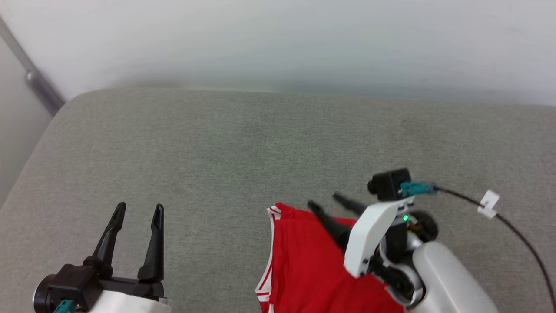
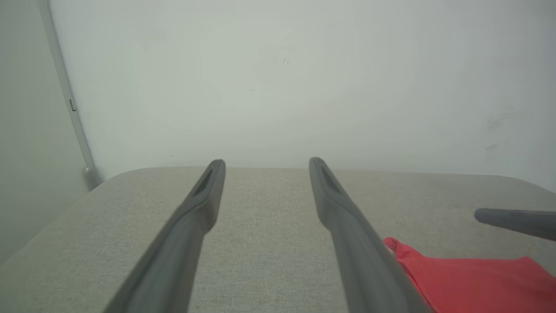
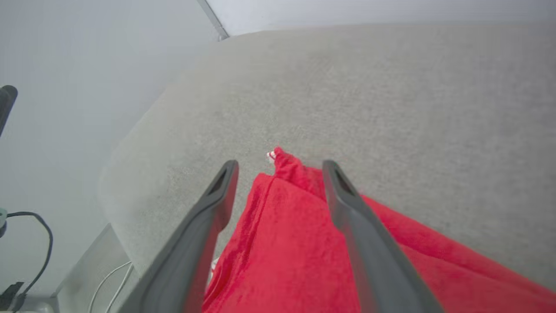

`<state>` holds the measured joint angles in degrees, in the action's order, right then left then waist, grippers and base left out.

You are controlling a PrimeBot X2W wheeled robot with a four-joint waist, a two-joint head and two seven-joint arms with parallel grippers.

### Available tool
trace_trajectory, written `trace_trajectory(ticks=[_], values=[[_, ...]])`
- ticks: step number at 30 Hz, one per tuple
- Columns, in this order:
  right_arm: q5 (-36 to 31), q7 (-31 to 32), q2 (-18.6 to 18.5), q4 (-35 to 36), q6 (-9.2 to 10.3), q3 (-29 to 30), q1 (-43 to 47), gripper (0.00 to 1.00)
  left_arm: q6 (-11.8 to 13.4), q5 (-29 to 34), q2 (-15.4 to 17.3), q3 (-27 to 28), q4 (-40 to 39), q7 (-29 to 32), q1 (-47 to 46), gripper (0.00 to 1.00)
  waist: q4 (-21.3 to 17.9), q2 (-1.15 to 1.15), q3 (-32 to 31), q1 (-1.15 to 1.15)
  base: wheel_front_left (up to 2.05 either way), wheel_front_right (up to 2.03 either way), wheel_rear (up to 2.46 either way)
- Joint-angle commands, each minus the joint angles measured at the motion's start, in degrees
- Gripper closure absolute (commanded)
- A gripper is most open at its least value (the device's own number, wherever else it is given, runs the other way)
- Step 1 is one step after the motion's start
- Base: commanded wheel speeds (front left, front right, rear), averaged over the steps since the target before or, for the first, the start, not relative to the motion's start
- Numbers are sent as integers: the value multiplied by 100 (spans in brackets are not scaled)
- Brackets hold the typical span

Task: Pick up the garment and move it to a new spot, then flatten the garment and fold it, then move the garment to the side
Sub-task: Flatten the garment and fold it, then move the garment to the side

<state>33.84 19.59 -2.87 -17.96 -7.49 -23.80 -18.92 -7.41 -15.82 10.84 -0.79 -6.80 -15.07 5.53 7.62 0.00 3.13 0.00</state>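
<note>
Grey cushioned surface (image 1: pixel 243 143) noted against a pale wall (image 1: pixel 278 39), with a grey pipe (image 1: pixel 39 82) seen at the far left corner. The garment (image 1: pixel 304 265), a red jersey shirt, is laid on the near right part of the surface, plain red side up; its lower part is cut off by the near edge of the head view. Red-and-white striped trim (image 1: pixel 271 213) is seen along its left edge and at its far left corner. The right hand (image 1: pixel 323 200) is held over the far edge of the garment, fingers pointed far and left and spread wide; in the right wrist view the right hand (image 3: pixel 281 163) is seen with red cloth (image 3: pixel 282 243) lying below and between the fingers, not pinched by them. A black cable (image 1: pixel 517 234) with a white tag (image 1: pixel 488 203) is trailed from the right wrist. The left hand (image 1: pixel 140 208) is held at the near left, well apart from the garment, fingers spread wide and nothing between them. In the left wrist view the left hand (image 2: pixel 266 161) is seen over bare surface, with the garment (image 2: pixel 478 278) to its right.
</note>
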Motion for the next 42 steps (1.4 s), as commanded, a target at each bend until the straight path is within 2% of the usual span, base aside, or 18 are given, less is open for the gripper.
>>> trace_trajectory(ticks=[1,6,12,17,22,31,42], values=[[-408,-87,-4,57,0,161,-208,0,-8,34,1,24,-24,-12,10,0,-97,0,14,0,0,0,0],[-1461,-426,-487,350,1,648,-455,0,-7,59,-54,3,-68,-12,-58,0,-284,0,86,0,0,0,0],[-1973,-963,-1153,832,1,1252,-230,0,-8,61,-78,-48,-75,-11,-161,0,-448,0,186,0,0,0,0],[-2169,-1561,-1291,1353,1,1817,334,0,-7,70,-114,-91,-89,-12,-237,0,-516,0,271,0,0,0,0],[-2209,-2073,-996,1836,1,2230,1021,0,-7,93,-149,-98,-105,-12,-194,0,-560,0,295,0,0,0,0],[-2511,-2776,-437,2242,1,2385,1748,0,-7,109,-220,22,-224,-12,6,0,-593,0,260,0,0,0,0],[-2622,-2816,-164,2279,1,2428,1816,0,-8,147,-266,-65,-213,-12,48,0,-547,0,244,0,0,0,0]])
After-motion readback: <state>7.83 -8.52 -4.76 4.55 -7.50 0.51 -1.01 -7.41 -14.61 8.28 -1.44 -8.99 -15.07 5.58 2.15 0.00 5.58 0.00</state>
